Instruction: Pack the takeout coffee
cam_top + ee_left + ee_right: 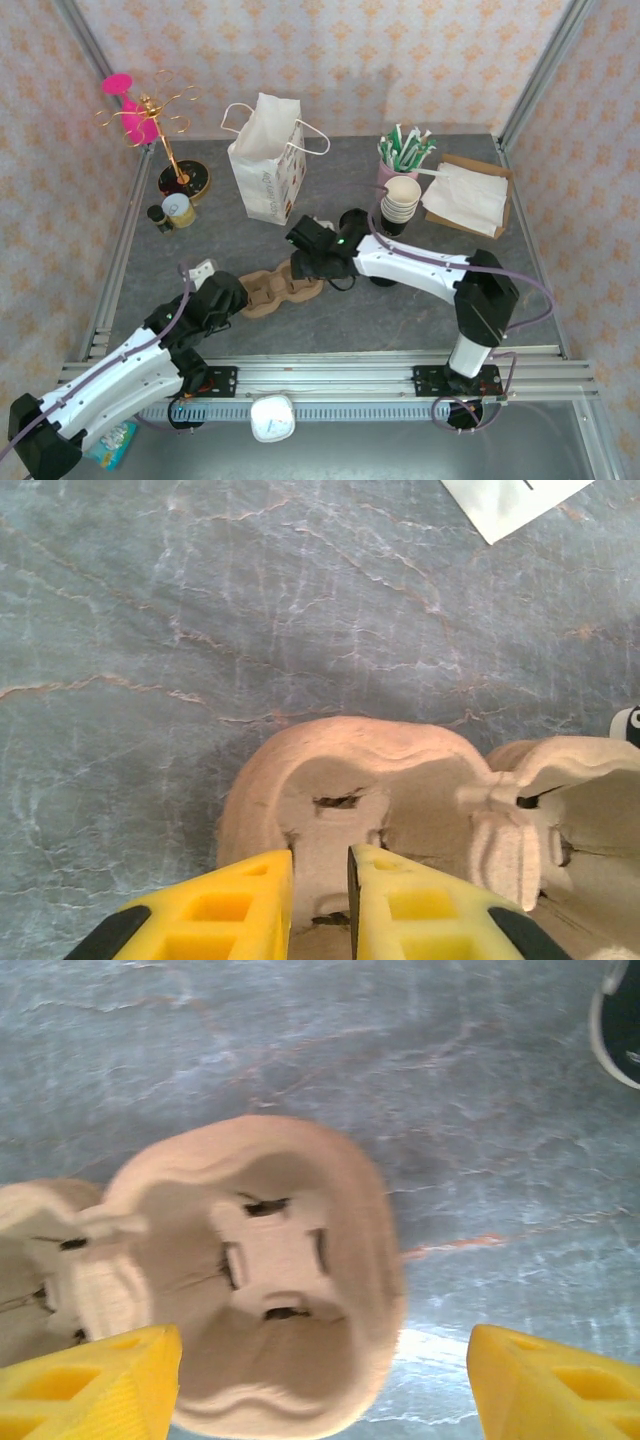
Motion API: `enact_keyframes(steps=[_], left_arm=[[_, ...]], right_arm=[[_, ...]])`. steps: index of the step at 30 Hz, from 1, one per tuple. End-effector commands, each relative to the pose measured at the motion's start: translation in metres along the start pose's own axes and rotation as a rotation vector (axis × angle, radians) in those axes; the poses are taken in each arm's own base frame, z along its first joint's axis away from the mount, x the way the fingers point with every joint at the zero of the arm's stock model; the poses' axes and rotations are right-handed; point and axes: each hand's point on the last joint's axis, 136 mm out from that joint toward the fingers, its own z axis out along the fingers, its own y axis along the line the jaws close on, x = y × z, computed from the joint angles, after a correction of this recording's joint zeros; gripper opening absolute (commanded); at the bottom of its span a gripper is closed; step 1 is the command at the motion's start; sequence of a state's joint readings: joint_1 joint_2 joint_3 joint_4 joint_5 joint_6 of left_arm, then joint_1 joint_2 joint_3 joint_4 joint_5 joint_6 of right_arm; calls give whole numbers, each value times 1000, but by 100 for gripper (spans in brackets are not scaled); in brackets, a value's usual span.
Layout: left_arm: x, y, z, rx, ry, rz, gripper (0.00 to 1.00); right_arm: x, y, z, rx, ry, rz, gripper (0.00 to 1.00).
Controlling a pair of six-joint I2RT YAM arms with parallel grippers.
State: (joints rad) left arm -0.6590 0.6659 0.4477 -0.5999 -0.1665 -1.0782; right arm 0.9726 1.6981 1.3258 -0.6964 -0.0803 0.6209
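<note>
Where the arms reach in from the near edge, the left gripper [320, 865] comes first, opening just above the end rim of the pulp cup carrier [400, 780]. Over the carrier's other hole the right gripper [322, 1340] hangs with jaws spread wide, holding nothing. Just beyond, the takeout coffee [384, 279] stands on the grey table [200, 250], partly under the right arm. A white paper bag [265, 165] stands farther back.

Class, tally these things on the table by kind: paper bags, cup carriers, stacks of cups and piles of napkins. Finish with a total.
paper bag: 1
cup carrier: 1
stack of cups: 1
pile of napkins: 1
Total: 4
</note>
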Motion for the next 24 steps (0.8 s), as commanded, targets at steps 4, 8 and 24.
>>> enact_keyframes(steps=[4,8,24], left_arm=[[-9,-38,-2,74,17,66,28],[-3,-53,3,116,53,71,30],[10,-65,21,107,121,117,44]], right_arm=[[1,14,4,-148,14,51,71],[6,16,15,-169,45,60,65],[16,8,21,-162,79,62,60]])
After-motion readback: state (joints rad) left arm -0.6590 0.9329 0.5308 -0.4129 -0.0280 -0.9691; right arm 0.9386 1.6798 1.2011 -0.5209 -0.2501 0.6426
